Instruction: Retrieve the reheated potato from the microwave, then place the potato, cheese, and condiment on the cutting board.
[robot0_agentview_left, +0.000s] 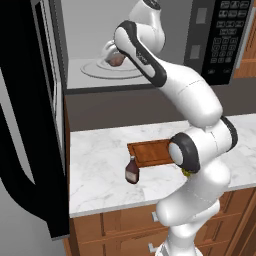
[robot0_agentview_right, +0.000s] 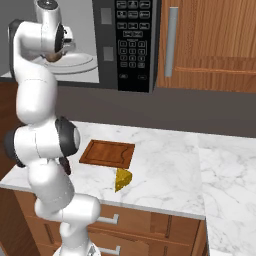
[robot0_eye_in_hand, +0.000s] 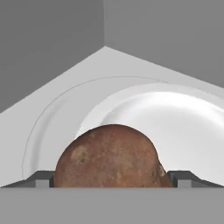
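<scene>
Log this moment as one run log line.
gripper: open, around potato | microwave: door open | cutting board: bare

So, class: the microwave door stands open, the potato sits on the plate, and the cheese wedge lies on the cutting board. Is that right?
Not quite. The cheese wedge lies on the marble counter beside the cutting board, as the right base view shows. The microwave door is open, and the potato sits on the plate.

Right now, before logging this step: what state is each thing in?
microwave: door open
potato: on plate, between open fingers, not gripped
gripper: open
cutting board: bare, on counter
condiment: upright beside board
cheese: on counter, off board
</scene>
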